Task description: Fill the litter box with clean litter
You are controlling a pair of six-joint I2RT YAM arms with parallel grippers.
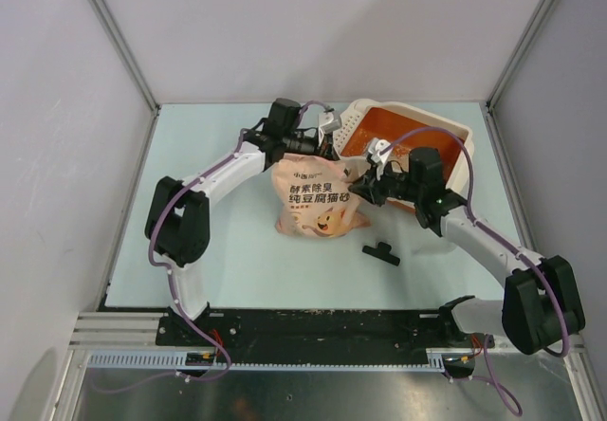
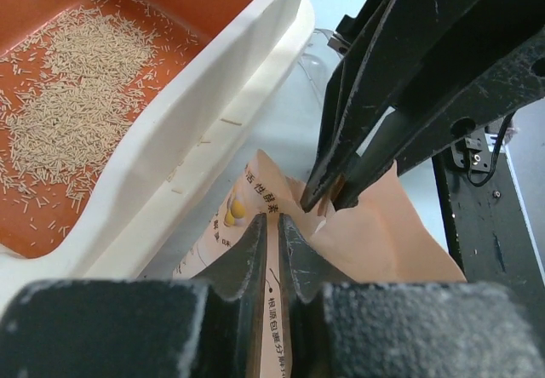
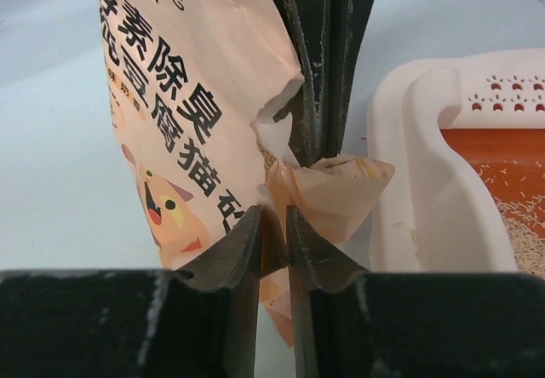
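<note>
The litter box (image 1: pixel 446 137), cream outside and orange inside, stands at the back right. A thin patch of clean litter (image 2: pixel 68 114) lies on its orange floor, and also shows in the right wrist view (image 3: pixel 519 225). A pink bag (image 1: pixel 311 198) with a cartoon cat stands just left of the box. My left gripper (image 2: pixel 274 225) is shut on the bag's torn top edge (image 2: pixel 400 233). My right gripper (image 3: pixel 274 216) is shut on the same top edge of the bag (image 3: pixel 179 114), fingertips nearly meeting the left fingers (image 3: pixel 319 97). Both grippers, left (image 1: pixel 337 158) and right (image 1: pixel 354 179), sit at the bag's upper right corner.
The box's cream rim (image 2: pixel 213 80) runs close beside the bag, and appears in the right wrist view (image 3: pixel 426 191) with the perforated ledge (image 3: pixel 511 93) behind it. A small black T-shaped piece (image 1: pixel 381 251) lies on the table in front of the bag.
</note>
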